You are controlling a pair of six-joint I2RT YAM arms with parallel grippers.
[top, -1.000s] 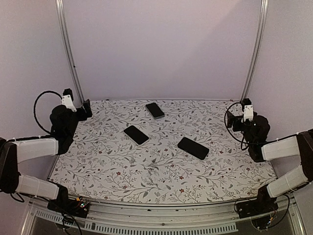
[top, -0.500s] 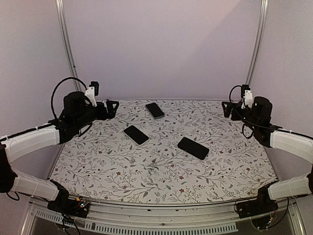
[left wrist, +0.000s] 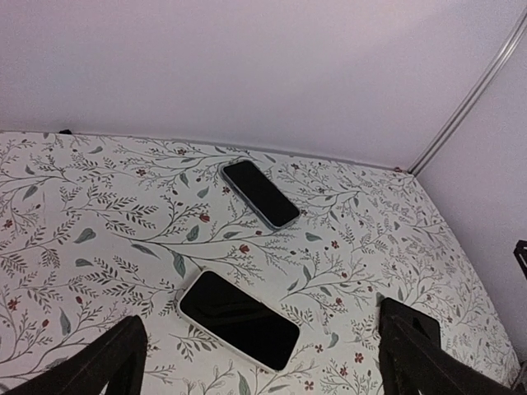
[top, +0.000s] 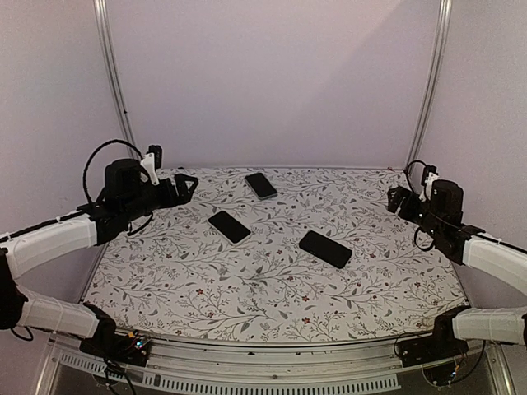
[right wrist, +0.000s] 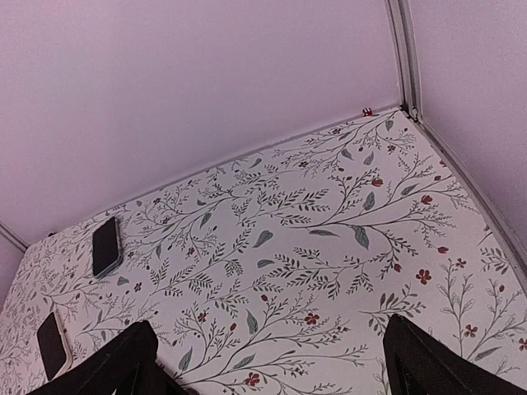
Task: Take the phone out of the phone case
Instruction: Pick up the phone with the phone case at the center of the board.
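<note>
Jaws spread wide on both: left gripper (top: 188,185) hovers far left, right gripper (top: 394,200) far right, three phones (top: 230,226) lying between them

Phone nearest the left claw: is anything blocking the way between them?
Nothing visible does. The open left gripper hangs at the left, and only floral tablecloth lies between it and the white-rimmed phone.
</note>
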